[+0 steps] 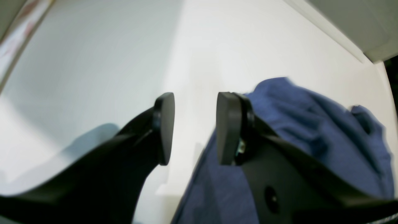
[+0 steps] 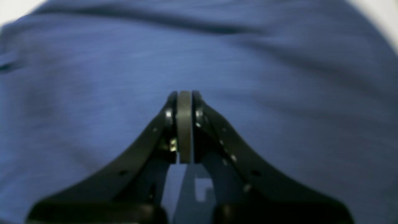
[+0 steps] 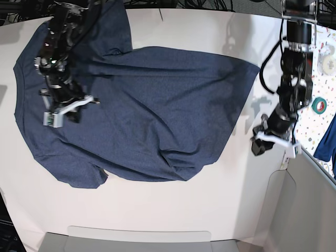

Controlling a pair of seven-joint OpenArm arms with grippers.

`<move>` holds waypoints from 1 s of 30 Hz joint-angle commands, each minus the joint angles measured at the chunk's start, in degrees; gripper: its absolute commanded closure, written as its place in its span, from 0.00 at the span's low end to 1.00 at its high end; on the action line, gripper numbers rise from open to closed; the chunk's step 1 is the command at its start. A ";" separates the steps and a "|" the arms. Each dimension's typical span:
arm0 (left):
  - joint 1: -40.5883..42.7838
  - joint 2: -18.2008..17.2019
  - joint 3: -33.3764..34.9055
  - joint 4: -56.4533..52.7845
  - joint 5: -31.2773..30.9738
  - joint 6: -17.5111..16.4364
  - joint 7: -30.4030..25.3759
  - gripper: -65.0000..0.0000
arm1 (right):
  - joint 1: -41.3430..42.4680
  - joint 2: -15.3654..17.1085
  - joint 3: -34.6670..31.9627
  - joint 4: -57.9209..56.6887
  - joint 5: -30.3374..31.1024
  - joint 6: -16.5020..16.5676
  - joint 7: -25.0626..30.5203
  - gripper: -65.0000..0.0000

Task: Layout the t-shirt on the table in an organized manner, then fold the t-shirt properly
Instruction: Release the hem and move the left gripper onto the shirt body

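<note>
Black fingers [image 1: 228, 127] of our left gripper [image 1: 195, 127] fill the wrist view, partly open with nothing between them, over the white table [image 3: 157, 210] just past the shirt's hem. We judge it clear of the cloth. Our navy t-shirt [image 3: 152, 115] lies spread across the table, one lower corner rumpled (no lettering shows). Our right gripper [image 2: 185, 124] is closed and empty over the shirt's collar end.
</note>
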 commanded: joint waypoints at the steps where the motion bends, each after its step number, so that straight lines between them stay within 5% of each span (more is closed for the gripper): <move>1: -1.38 -0.87 -0.35 -0.50 -0.22 -0.38 1.11 0.66 | 0.24 0.42 -0.65 1.72 -0.15 -0.18 1.03 1.00; 7: -10.00 2.30 -0.08 -8.59 -0.13 -0.91 9.55 0.66 | -0.37 0.07 -3.46 1.81 -0.23 -0.18 0.50 1.00; 11: -15.19 3.88 2.73 -12.98 -0.04 -6.97 16.32 0.66 | -0.55 0.07 -3.02 1.72 -0.23 -0.18 0.50 1.00; 20: -14.66 4.06 5.98 -8.59 -0.22 -9.17 12.19 0.86 | -0.63 1.48 -2.85 1.54 -0.41 -0.53 0.59 1.00; 30: -7.89 4.06 8.36 6.00 -0.04 -9.26 11.66 0.87 | -1.16 0.95 -2.85 1.54 -0.41 -0.62 0.76 1.00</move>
